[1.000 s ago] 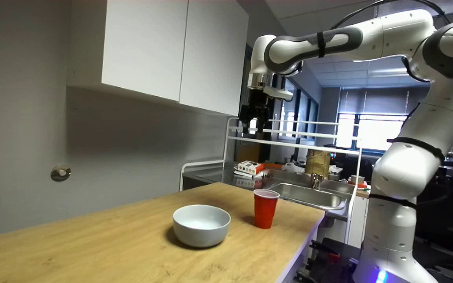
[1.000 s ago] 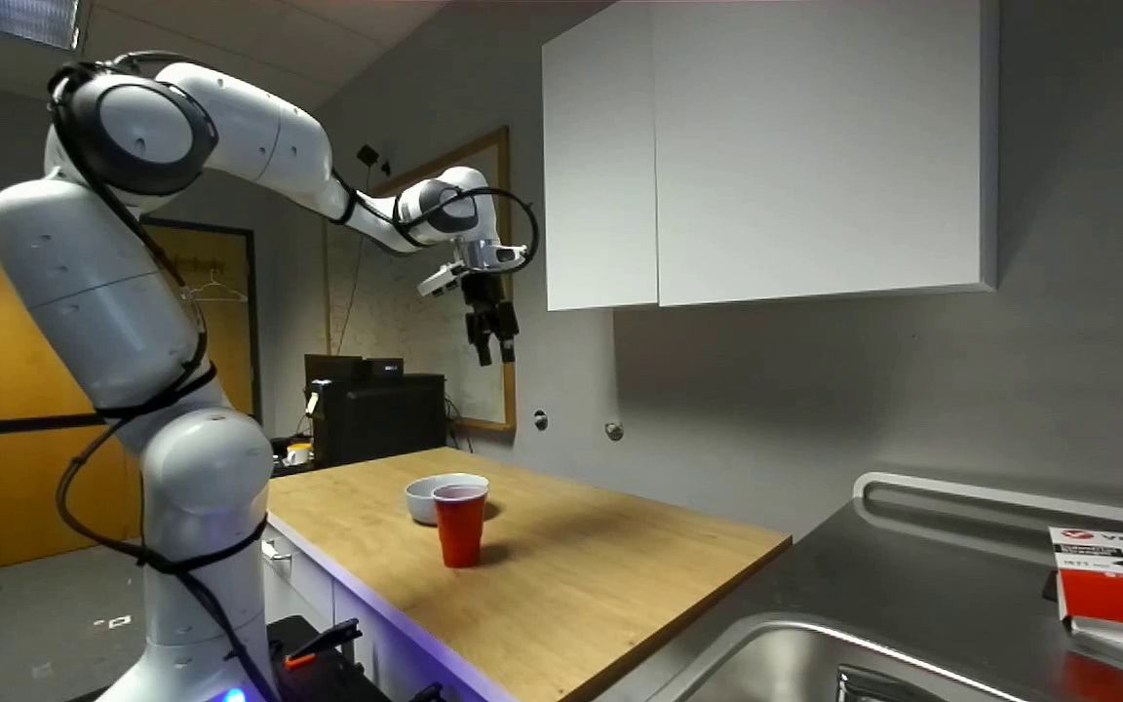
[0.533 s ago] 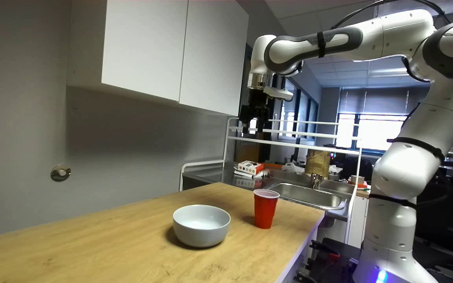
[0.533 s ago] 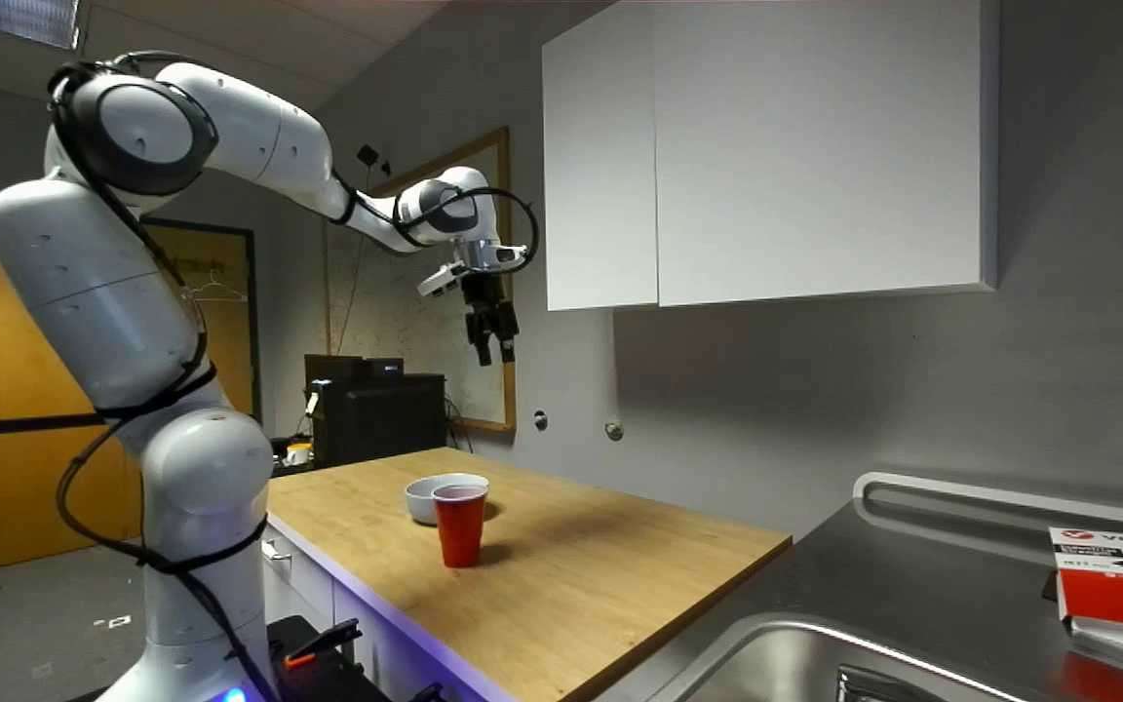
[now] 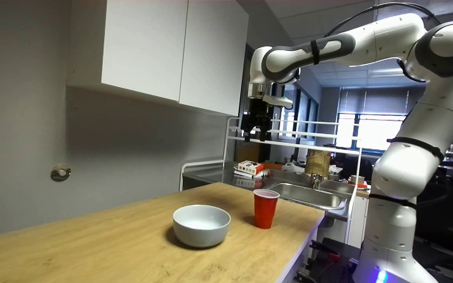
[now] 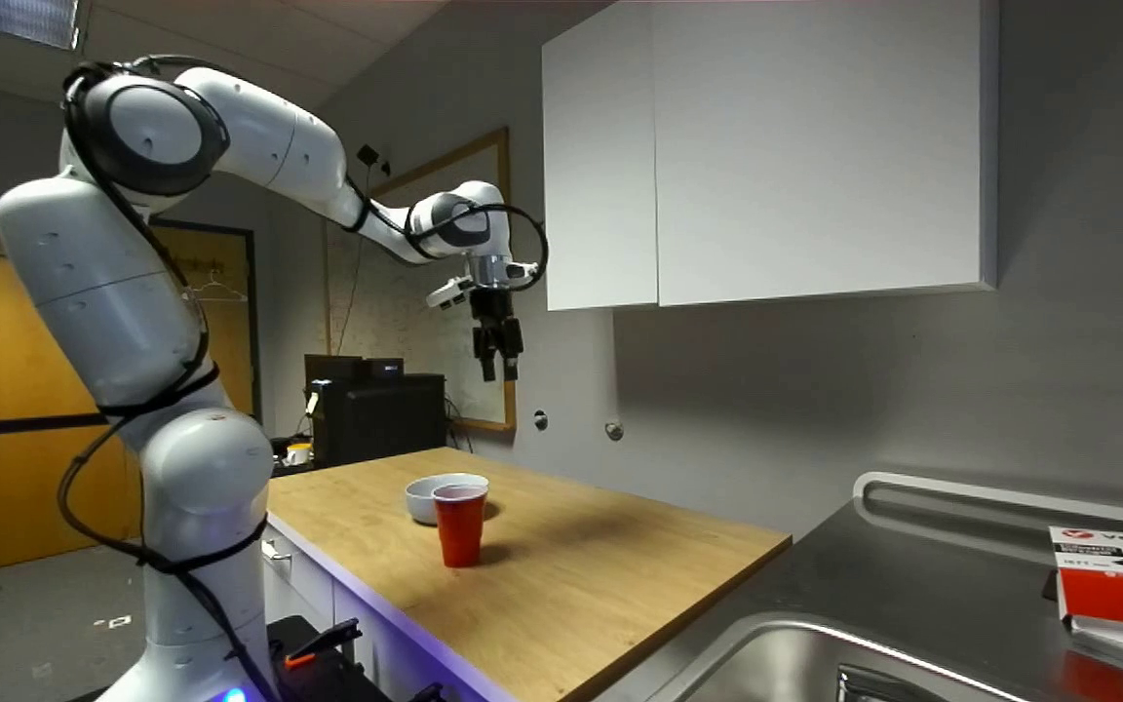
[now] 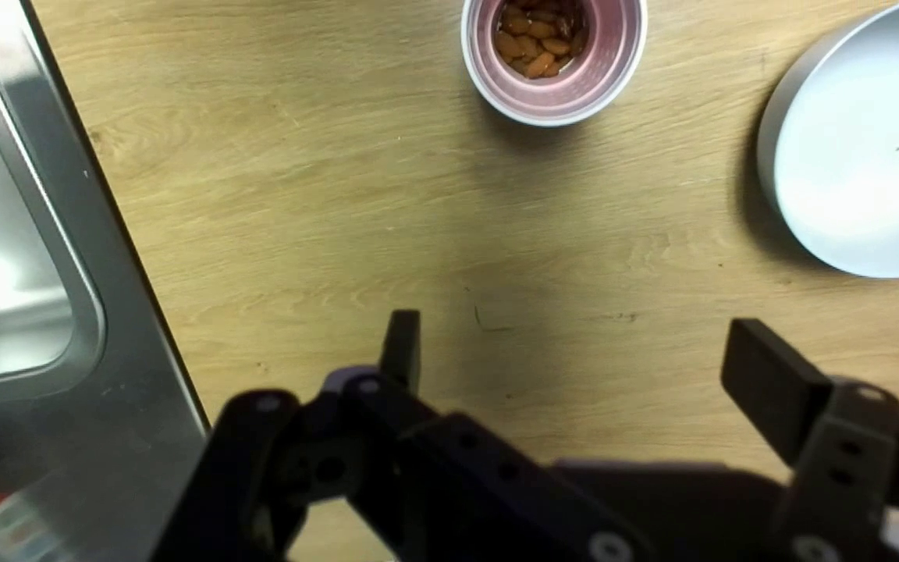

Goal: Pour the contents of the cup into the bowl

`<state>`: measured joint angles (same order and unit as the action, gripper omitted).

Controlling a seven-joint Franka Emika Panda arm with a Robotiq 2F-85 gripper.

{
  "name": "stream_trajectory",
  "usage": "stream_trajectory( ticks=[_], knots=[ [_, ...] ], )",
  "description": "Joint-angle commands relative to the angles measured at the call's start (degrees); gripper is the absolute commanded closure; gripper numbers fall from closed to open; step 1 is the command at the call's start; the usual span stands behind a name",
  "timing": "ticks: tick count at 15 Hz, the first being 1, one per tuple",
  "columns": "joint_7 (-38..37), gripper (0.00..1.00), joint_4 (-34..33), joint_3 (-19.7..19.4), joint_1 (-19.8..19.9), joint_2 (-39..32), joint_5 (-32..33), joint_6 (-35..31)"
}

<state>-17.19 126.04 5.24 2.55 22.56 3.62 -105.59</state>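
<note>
The cup, seen charged with almonds in the wrist view, is stood upright to the right of the bowl in an exterior view, presumably for a short pour, while the gripper is held above, empty, spread wide, seemingly for grasping.

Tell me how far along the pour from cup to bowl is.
Done: nothing visible yet; the red cup stands upright on the counter with what look like almonds inside. In hand: nothing; the claw hangs open above the counter. Left: seemingly everything: grasp, lift, tip over the bowl, where no almonds show.
</note>
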Motion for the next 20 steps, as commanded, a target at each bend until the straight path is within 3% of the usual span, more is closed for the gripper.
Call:
stream_trajectory(
  ticks=[1, 11, 20],
  knots=[
    [-0.6, 0.0, 2.8, -2.2, 0.1, -0.8, -2.8, -1.4],
    [0.2, 0.0, 15.4, -6.9, 1.7, -3.2, -10.9, -7.8],
    [0.9, 0.0, 19.8, -9.0, 2.9, -10.6, -14.9, -13.5]
  ],
)
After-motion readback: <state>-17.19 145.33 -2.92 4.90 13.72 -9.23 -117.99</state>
